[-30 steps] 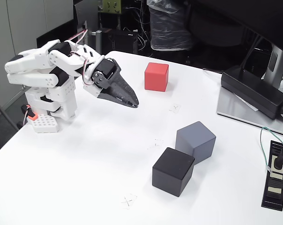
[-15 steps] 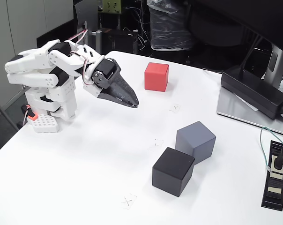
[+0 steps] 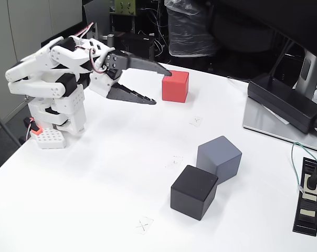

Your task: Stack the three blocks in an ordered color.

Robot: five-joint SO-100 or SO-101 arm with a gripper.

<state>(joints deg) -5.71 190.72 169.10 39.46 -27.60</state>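
Fingers point(image 3: 162, 87) splayed wide, pointing right toward upright red cube point(image 3: 175, 86).

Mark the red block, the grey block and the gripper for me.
red block point(image 3: 175, 89): fixed view, front face.
grey block point(image 3: 219, 149): fixed view, top face.
gripper point(image 3: 160, 87): fixed view, midway between the open fingertips.

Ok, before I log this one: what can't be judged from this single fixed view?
- Whether the upper fingertip of the end effector touches the red block: they overlap in the fixed view, so depth is unclear.
- Whether the grey block and black block touch: the black one covers their meeting edge.
- The power adapter: its right end is cut off by the picture's edge.
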